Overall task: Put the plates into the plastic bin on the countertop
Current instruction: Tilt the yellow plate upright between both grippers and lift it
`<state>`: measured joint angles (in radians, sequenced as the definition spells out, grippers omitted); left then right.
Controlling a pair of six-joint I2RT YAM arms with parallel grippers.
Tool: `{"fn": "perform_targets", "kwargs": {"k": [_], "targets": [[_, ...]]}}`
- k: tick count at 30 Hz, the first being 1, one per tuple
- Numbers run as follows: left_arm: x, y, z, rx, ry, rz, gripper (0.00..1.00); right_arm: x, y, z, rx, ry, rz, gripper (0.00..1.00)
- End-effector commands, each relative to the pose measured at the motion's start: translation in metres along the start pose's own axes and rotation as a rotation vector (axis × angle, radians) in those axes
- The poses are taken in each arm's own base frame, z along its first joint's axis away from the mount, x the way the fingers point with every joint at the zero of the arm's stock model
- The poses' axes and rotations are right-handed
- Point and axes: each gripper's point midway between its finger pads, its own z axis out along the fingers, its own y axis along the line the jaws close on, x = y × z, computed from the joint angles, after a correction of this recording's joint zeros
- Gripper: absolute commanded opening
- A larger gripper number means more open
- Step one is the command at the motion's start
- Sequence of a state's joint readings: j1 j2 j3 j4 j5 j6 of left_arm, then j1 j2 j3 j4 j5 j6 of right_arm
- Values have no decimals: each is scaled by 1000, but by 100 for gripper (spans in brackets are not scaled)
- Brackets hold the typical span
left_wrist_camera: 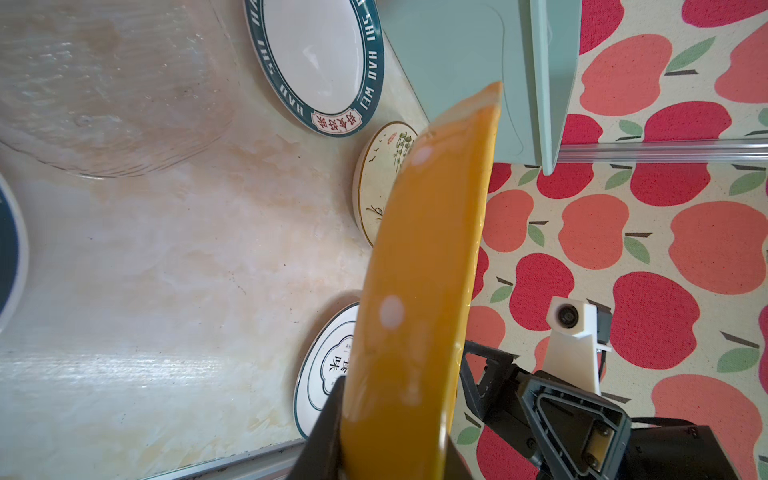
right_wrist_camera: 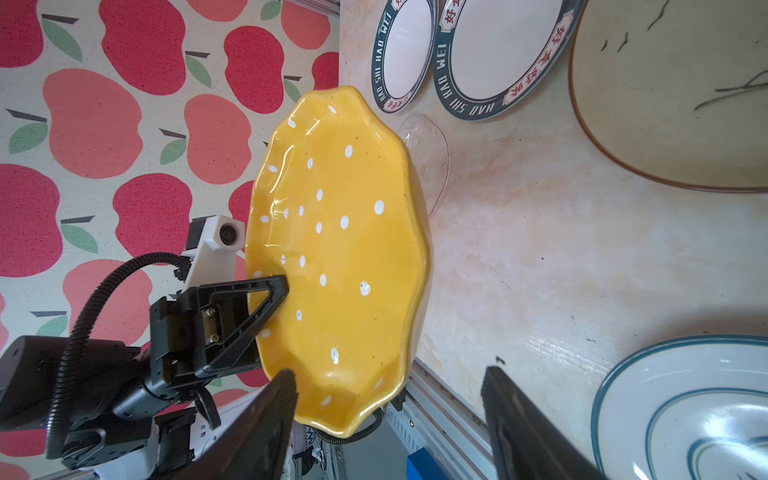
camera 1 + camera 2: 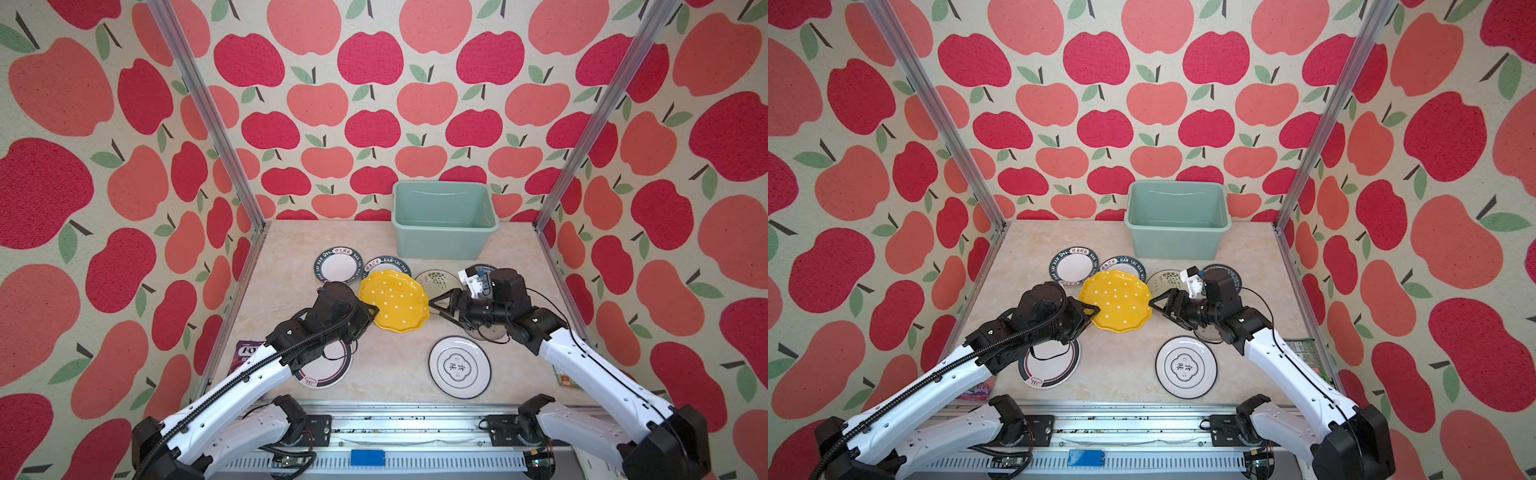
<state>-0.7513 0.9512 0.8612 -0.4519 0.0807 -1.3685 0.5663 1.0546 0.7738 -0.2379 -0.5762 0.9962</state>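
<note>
The yellow plate [image 3: 395, 301] with white dots is up in the air over the middle of the desk [image 3: 386, 365], and it is tipped on a slant. The left fingers [image 2: 276, 289] are clamped tight on its rim, on the side nearer the desk's left edge. The right fingers [image 2: 270, 424] are wide apart at the other side, with the rim between them, not pinching it. The green plastic bin [image 3: 440, 243] sits at the far edge of the desk. One lettered plate [image 3: 338, 266] and a second lettered plate [image 3: 386, 264] lie flat side by side near the bin. The emblem plate [image 3: 459, 366] lies near the front edge.
</note>
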Motion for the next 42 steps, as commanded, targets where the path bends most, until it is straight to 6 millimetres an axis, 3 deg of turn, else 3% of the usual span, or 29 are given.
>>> {"fn": "perform_targets", "kwargs": {"k": [1,5,12,19,30,35,40,42], "targets": [[-7,-69,-17,216,-41,41,0,11,-2,5,-47,42,27,74],[0,-80,-12,232,-20,52,0,9,12,6,-141,23,25,73],[7,-90,-7,257,-15,22,0,13,21,16,-227,21,50,66],[15,-95,-2,267,12,-2,0,2,34,13,-303,-42,59,43],[14,-97,-1,244,18,-29,2,-15,42,-3,-256,-133,55,5],[8,-97,-2,219,-10,-2,27,-30,38,-16,-189,-184,57,0],[-8,-96,-9,184,-73,22,68,-49,37,-35,-87,-260,38,0],[-18,-97,-16,163,-123,61,75,-61,35,-43,-42,-288,40,0]]}}
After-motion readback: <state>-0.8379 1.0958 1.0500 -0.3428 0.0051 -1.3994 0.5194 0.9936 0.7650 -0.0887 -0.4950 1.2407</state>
